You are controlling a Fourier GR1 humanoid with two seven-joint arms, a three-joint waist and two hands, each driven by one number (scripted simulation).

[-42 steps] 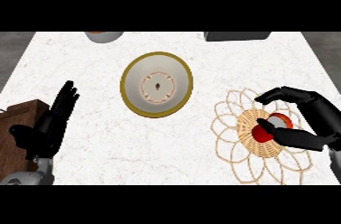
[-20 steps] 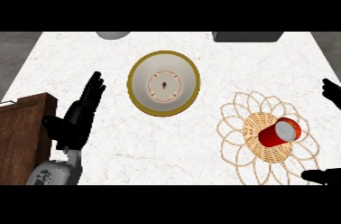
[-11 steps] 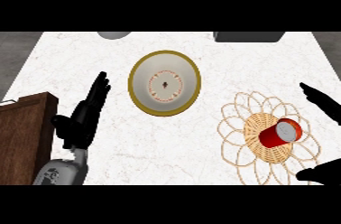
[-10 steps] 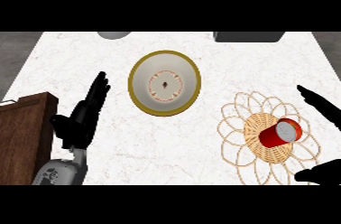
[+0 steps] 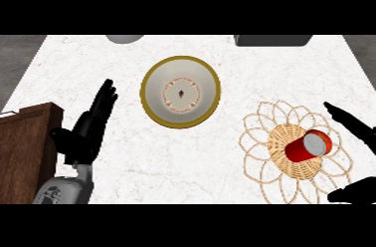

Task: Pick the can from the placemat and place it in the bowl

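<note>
Can (image 5: 307, 147) first: it is red with a pale silver top, and it stands upright on the woven middle of the placemat (image 5: 258, 122). Its silver end points up. The placemat is round, tan in the middle, with thin loops all around like flower petals. It sits on the right part of the white marble bench (image 5: 242, 66).

The bowl (image 5: 180, 91) is gold-rimmed and cream inside, with a small ring pattern and a dark dot in its middle. It sits near the middle of the bench, up and to the left of the placemat, and the two do not touch. Nothing is in the bowl.

The right hand (image 5: 351, 122) shows at the right edge. Its long black fingers are spread wide, with one part above the can and its thumb (image 5: 354, 192) beside the lower right edge of the placemat. It is near the can but does not touch it.

The left hand (image 5: 86, 130) is on the left side, open with straight fingers pointing up, resting beside a brown wooden box (image 5: 28, 156). It holds nothing.

At the far edge of the bench sit a grey round thing (image 5: 124, 38) and a dark grey block (image 5: 273, 40).
</note>
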